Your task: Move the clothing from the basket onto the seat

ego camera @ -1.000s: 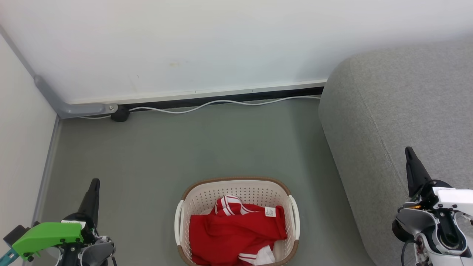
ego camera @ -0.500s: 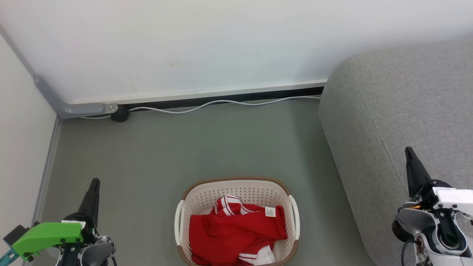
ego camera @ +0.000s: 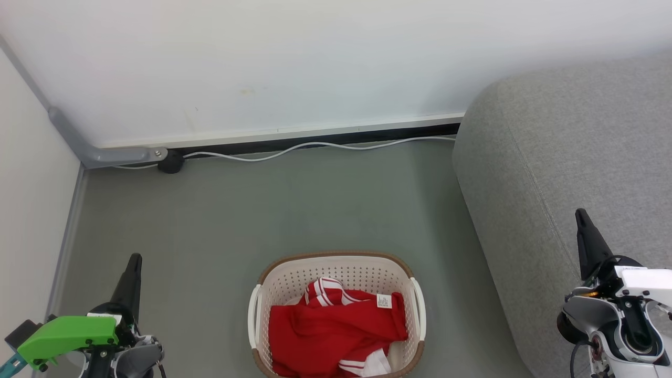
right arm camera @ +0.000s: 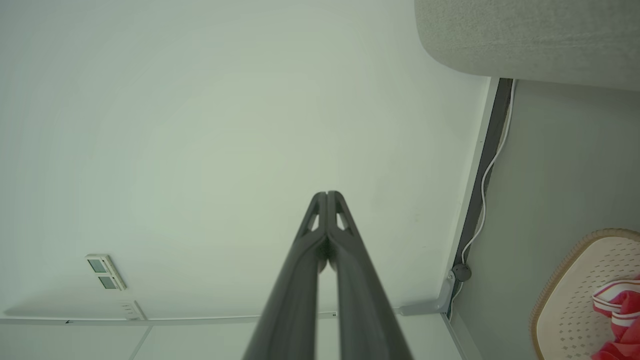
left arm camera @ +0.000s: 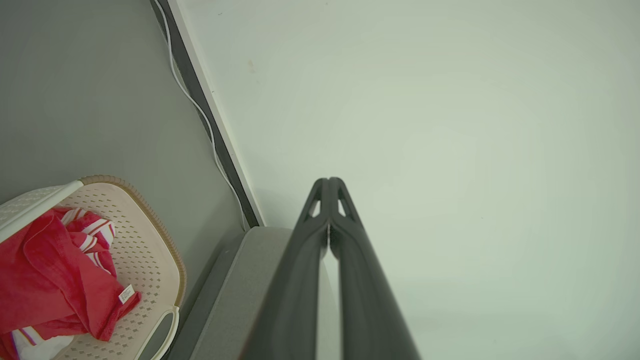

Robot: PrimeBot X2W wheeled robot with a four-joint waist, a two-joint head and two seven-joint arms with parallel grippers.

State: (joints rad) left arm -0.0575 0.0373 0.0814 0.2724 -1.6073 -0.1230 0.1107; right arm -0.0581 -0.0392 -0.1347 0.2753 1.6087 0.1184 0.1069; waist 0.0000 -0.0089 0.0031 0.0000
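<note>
Head view, read from left to right. Left of the basket [ego camera: 336,255], and well apart from it, the left hand [ego camera: 135,258] hangs over the grey floor [ego camera: 236,210], its two dark fingers pressed together tip to tip. The oval cream basket stands on the floor. The clothing [ego camera: 331,331], red with white stripes and a small white label, lies crumpled inside it, below the brown rim. Beyond the basket a white cable [ego camera: 315,145] runs along the foot of the wall [ego camera: 262,63]. Right of the basket, not touching it, stands the large grey seat [ego camera: 567,157]. Farther right of the basket, the right hand [ego camera: 580,212] shows against the seat's fabric, its fingers likewise closed against each other
</note>
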